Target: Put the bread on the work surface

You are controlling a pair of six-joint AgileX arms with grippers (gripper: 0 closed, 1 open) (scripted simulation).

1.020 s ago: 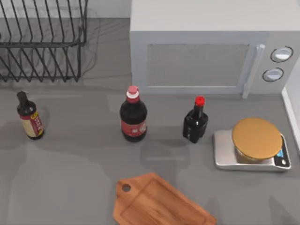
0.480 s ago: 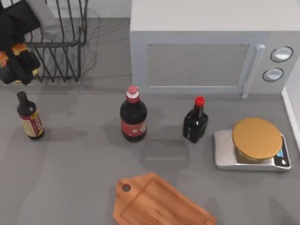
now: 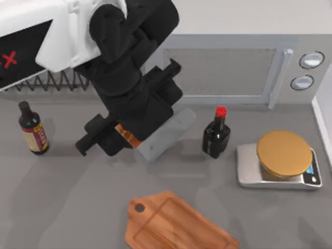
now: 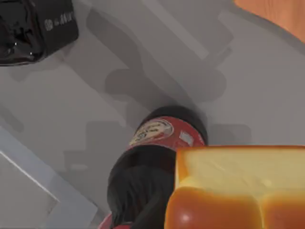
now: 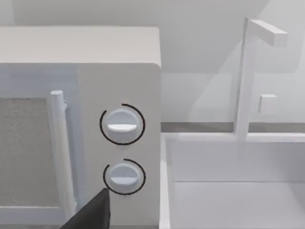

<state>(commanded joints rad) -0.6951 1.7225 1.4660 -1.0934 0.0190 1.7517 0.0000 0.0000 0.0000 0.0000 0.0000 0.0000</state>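
The microwave [image 3: 233, 67] stands behind the left tool [image 3: 120, 137] and to its right. The left arm [image 3: 129, 62] reaches over the middle of the surface [image 3: 67, 207], and its tool hangs there above it.

The board [image 3: 176, 223] lies on the surface in front of the tool and a little to the right, apart from it, at the near edge. Its long axis runs slantwise: the corner with the hole [image 3: 139, 208] is the corner nearest to the tool, and the far end points away to the right. The scale [image 3: 282, 158] is well to the right of the tool.

In the left wrist view a big bottle [image 4: 162, 143] stands directly under the tool. A small black bottle [image 3: 216, 134] is to its right and another bottle [image 3: 32, 129] to its left.

The bread [image 4: 238, 191] is in the left tool, which is closed on it, so the loaf is in the air over the big bottle and not yet over the board. I think the carry is about half done. The next move must go forward and slightly right, high enough to pass the bottle's cap, and then down onto the board.

The right arm is parked outside the top view, its camera facing the microwave knobs [image 5: 122, 125]; whether its tool [image 5: 93, 214] is open, I cannot tell.
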